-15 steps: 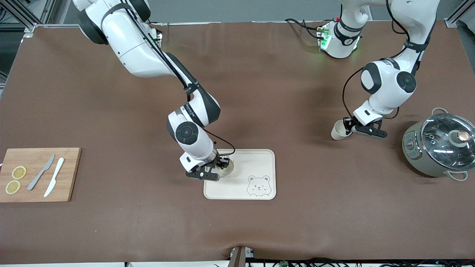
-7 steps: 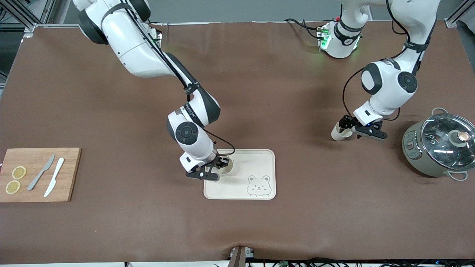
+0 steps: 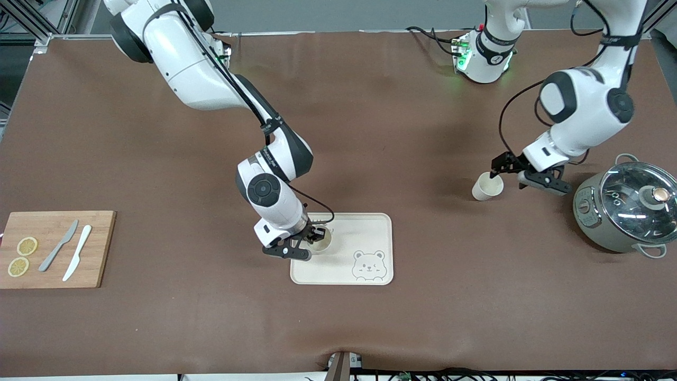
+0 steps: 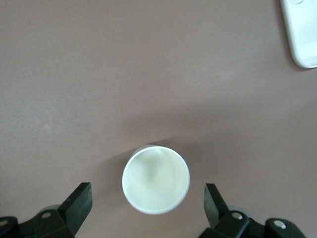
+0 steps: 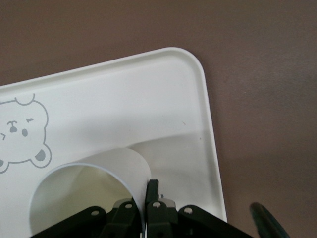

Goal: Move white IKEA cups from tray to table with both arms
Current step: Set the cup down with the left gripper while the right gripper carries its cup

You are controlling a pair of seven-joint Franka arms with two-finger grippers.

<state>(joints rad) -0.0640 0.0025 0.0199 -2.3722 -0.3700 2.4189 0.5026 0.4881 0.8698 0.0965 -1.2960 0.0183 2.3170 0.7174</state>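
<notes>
Your left gripper (image 3: 506, 170) hangs open over its cup (image 3: 487, 186), already upright on the table (image 3: 158, 174) (job done there), while your right gripper (image 3: 311, 244) pinches the other cup's (image 3: 321, 239) rim to lift it off the tray (image 3: 365, 233).

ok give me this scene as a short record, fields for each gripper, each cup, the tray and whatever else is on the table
left gripper: open, over the table, above the released cup
cup on table: upright, beside the pot, free of the gripper
right gripper: shut on the wall of the cup on tray
cup on tray: upright, in the tray corner toward the right arm
tray: flat on the table
pot: glass lid on, at the left arm's end
cutting board: two lemon slices, two knives
</notes>
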